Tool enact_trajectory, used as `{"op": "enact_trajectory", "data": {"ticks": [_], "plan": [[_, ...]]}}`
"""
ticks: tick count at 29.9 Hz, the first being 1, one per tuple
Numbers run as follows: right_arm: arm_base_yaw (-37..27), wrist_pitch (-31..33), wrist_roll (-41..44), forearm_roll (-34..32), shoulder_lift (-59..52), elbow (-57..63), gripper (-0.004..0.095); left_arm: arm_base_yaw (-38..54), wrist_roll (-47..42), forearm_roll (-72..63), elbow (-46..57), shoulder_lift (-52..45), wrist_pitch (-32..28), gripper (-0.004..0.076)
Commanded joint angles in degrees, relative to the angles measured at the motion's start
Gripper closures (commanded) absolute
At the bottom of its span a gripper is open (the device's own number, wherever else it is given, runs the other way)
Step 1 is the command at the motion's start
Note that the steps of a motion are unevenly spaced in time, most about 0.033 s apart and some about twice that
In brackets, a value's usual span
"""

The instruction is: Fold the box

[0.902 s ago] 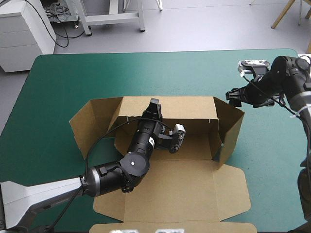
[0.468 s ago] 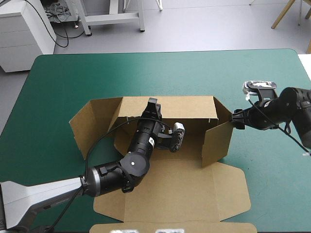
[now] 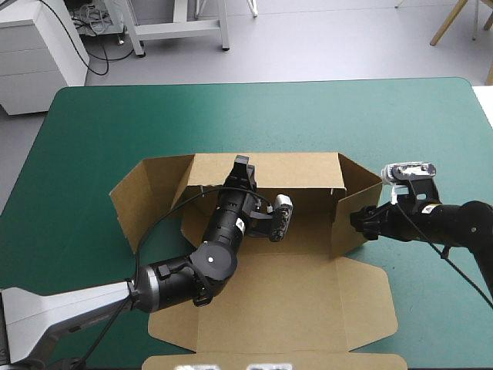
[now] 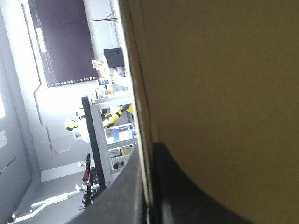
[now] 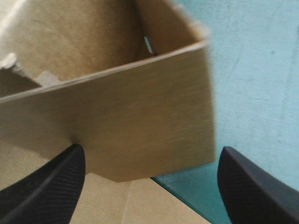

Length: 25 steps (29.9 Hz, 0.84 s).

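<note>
the brown corrugated-board box [image 3: 269,301] lies mid-way across the teal-green table [image 3: 231,116], its long axis running left to right and its near lid panel [image 3: 308,308] flat. the right tool [image 3: 362,220], black fingers spread wide, sits just right of the upright right end flap [image 3: 348,212], which stands directly ahead of it. the next push likely goes leftward. the left tool [image 3: 243,166] pinches the raised far wall [image 3: 300,173]. the board looks stiff, matte and creased.

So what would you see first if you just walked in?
A big brown box lies half-built in the middle of the teal-green table cover. The left gripper pinches its far wall, and the right gripper, open, is at the raised flap on its right side.
</note>
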Motion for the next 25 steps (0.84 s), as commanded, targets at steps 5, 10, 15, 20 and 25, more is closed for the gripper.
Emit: {"op": "enact_trajectory", "data": {"ticks": [5,10,15,20,25], "plan": [[-0.22,-8.20,-15.29,11.62,-1.60,4.90,0.0195,-0.14,-0.23,1.84,-1.09,-2.02,2.73,0.0734],[-0.22,-5.67,-16.58,12.21,-1.60,5.21,0.0195,-0.14,-0.23,1.84,-1.09,-2.02,2.51,0.0734],[1.30,-2.65,-17.48,15.51,-1.73,5.21,0.0196,-0.14,-0.23,1.84,-1.09,-2.02,2.51,0.0734],[9.61,-5.93,-15.39,16.53,-1.73,5.21,0.0195,-0.14,-0.23,1.84,-1.09,-2.02,2.25,0.0734],[16.16,-9.61,-10.66,15.38,-1.73,5.21,0.0195,-0.14,0.70,1.84,-1.09,-2.02,2.27,0.0734]]}}
